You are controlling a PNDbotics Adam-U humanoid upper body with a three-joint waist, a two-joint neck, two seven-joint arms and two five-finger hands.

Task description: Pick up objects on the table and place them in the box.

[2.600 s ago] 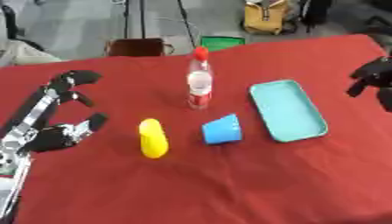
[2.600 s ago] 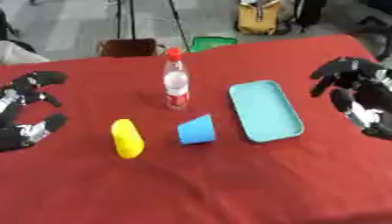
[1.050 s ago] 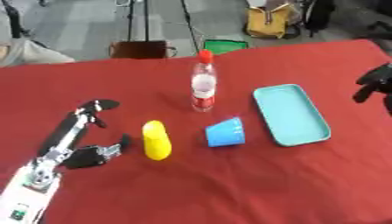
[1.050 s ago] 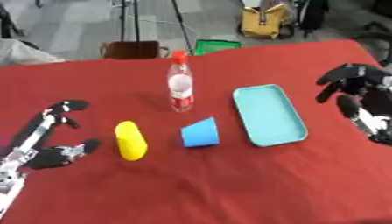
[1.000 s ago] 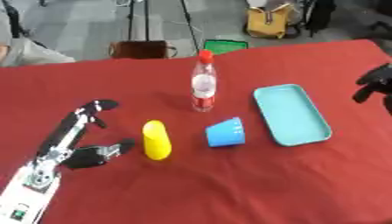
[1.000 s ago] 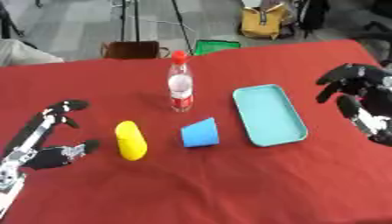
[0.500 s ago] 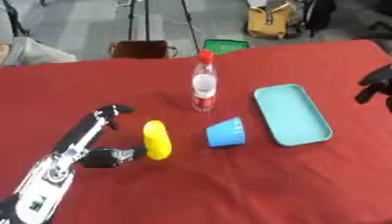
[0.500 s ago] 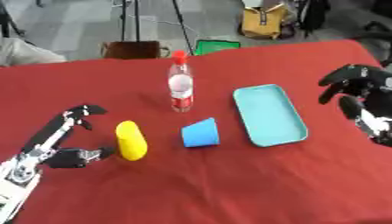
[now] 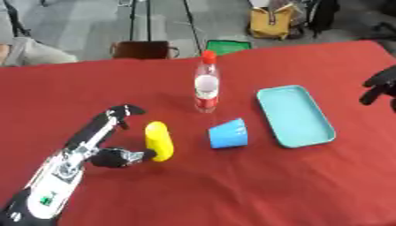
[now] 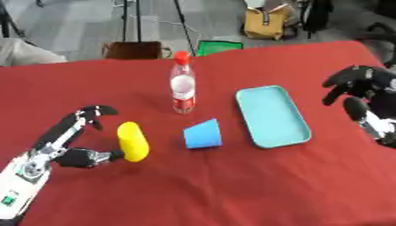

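So my left hand [image 9: 104, 148] is spread wide right beside the yellow cylinder thing [image 9: 158, 140]. Fingers arch toward its far side, thumb reaches in at the near side and looks like it's touching or about to, but nothing's wrapped around it yet, so I'm calling the hand open and empty. The yellow piece stands upright on the red table [image 9: 232, 190], just to the right of my palm, long axis running straight up. That puts fingers and thumb across the sides rather than at the two ends, so I'd guess I need to come in closer before closing.

Left hand is clearly the nearer one. My right hand [image 10: 363, 95] hangs way off at the right edge, fingers loosely curled, holding nothing.

Further right of the yellow piece there's a blue cup [image 9: 228, 133] tipped on its side, close but not touching. Behind that stands a clear bottle [image 9: 205, 86] with a red cap. The teal tray [image 9: 296, 115], which I take to be the "box", sits beyond the cup. So the carry goes over or around the cup, and the upright bottle is the one I'd worry about knocking.
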